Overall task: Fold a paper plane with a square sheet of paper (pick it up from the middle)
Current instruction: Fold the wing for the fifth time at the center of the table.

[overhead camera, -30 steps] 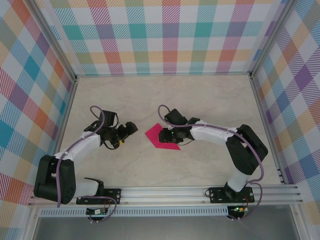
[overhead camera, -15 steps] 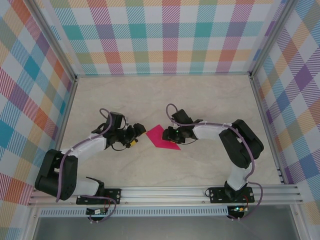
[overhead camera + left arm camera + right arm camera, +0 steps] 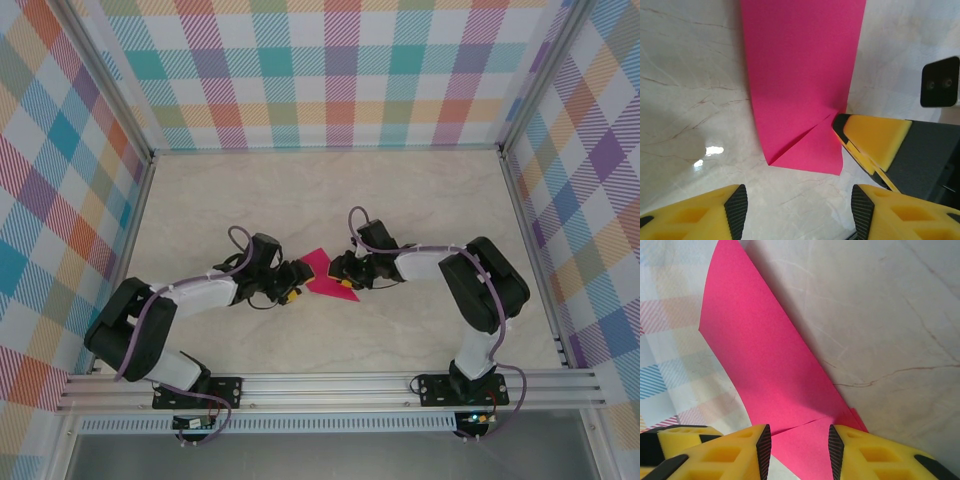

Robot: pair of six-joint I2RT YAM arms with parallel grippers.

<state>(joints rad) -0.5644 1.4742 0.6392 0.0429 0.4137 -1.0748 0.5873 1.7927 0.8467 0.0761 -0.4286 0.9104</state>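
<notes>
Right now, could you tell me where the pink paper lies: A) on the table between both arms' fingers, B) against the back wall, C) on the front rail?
A: the square sheet of paper rests on the table, the left fingers on one side and the right fingers on the other.

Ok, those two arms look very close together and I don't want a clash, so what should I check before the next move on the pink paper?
1. Left fingers apart, nothing between them: ok.
2. Paper just ahead of the left fingers: ok.
3. Folded corner at the paper's near end, crease visible: ok.
4. Right fingers either side of the paper's end; whether they hold it: cannot tell.
5. Clearance between the two arms' fingers: not ok, one right finger sits close beside a left finger.
</notes>
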